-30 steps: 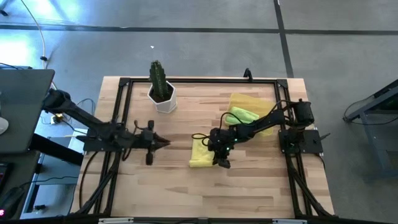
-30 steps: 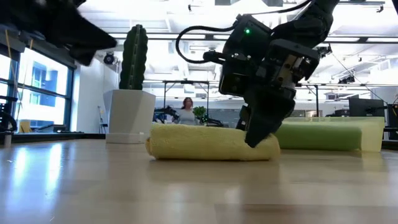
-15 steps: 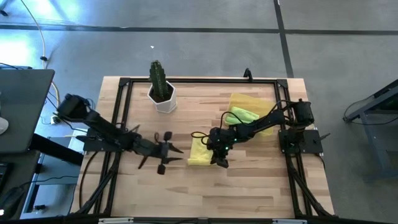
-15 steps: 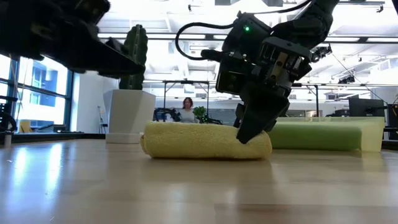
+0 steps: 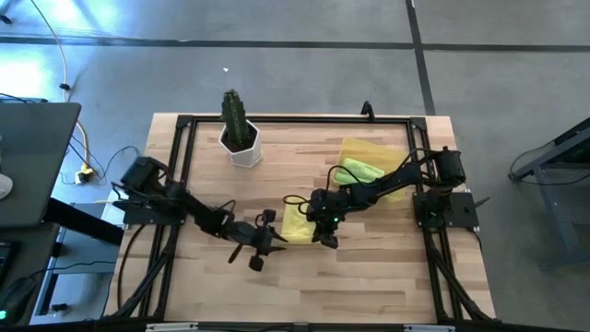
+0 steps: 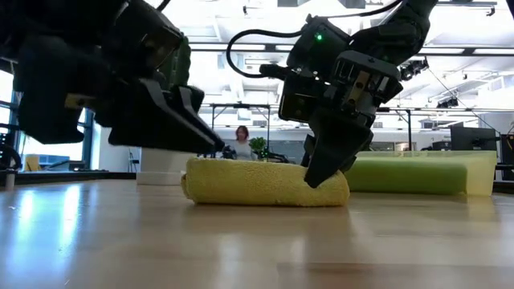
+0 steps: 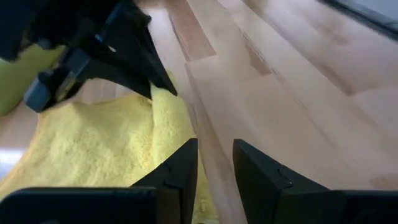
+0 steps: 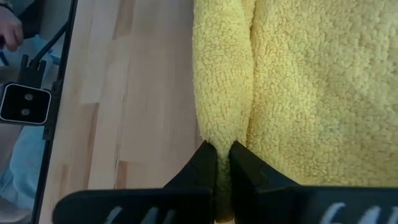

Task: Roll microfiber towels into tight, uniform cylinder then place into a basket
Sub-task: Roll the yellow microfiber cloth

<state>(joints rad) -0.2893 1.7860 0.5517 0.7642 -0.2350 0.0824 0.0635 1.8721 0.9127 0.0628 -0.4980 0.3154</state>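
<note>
Nearest, the left gripper [image 5: 269, 242] sits at the yellow towel's [image 5: 297, 224] seven o'clock corner, fingers [image 7: 180, 174] parted a little, holding nothing. The right gripper [image 5: 324, 238], at the towel's five o'clock edge near the worktop's [image 5: 369, 277] centre, has its fingers [image 8: 208, 165] pinched tight on a fold of cloth. To roll well, I judge both ends should turn together, keeping the layers snug. Further back, at two o'clock, the basket [image 5: 373, 148] holds a green roll [image 5: 358, 171].

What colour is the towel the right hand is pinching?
Bright yellow fleecy microfiber towel; clearest in the right wrist view.
</note>
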